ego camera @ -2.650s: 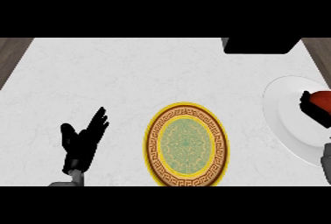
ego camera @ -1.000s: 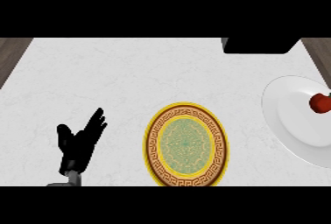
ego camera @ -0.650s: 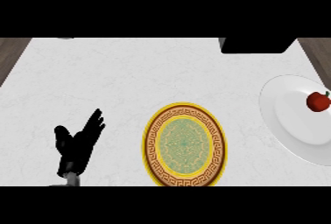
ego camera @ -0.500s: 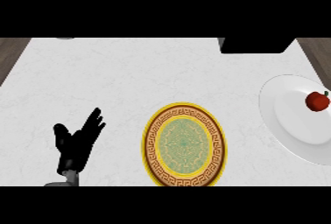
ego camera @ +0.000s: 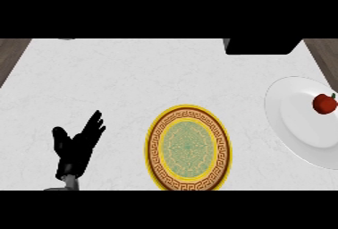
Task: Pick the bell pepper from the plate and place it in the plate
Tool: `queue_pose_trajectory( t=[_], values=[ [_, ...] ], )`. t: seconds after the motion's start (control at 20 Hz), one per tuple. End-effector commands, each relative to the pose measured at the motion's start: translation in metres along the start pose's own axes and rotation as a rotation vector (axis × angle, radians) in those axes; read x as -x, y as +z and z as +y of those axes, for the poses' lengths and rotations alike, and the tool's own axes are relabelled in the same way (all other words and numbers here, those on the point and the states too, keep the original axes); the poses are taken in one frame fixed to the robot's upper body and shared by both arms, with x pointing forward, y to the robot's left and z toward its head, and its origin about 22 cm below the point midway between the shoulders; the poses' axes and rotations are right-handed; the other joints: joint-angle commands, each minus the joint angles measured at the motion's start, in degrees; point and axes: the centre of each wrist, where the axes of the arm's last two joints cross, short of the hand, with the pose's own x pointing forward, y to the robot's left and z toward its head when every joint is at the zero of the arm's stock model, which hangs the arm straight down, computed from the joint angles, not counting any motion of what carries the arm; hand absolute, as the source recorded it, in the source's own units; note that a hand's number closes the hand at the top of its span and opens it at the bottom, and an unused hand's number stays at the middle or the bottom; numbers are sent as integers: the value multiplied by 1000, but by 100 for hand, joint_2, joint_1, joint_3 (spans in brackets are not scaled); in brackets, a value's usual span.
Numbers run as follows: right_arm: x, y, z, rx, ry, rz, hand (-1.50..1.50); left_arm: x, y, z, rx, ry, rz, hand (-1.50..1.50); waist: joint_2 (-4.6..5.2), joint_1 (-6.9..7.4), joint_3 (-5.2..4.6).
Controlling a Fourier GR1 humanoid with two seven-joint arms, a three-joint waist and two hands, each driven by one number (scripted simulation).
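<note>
A small red bell pepper (ego camera: 324,103) with a green stem lies on the white plate (ego camera: 300,120) at the right edge of the head view. A gold-rimmed patterned plate (ego camera: 189,148) with a green centre sits in the lower middle and carries nothing. My left hand (ego camera: 77,146) rests open at the lower left, fingers pointing up, well left of the patterned plate. My right hand does not show.
A black object (ego camera: 263,46) stands at the counter's far edge, right of centre. Brown floor shows past the white counter's far left corner (ego camera: 13,51) and far right corner.
My right hand, which covered the pepper 2.6 s ago, has left the view and the pepper now lies in full sight. The left hand has drifted slightly left.
</note>
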Motion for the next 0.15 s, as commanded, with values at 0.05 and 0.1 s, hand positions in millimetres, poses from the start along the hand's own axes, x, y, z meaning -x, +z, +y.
queue_pose_trajectory(
  t=[0.05,0.1],
  values=[
    [1,24,1,-1,35,7,-150,-9,-3,-1,18,-4,18,0,13,26,1],
    [-5,29,4,1,25,22,-150,0,8,5,5,7,0,0,12,29,0]
  ],
)
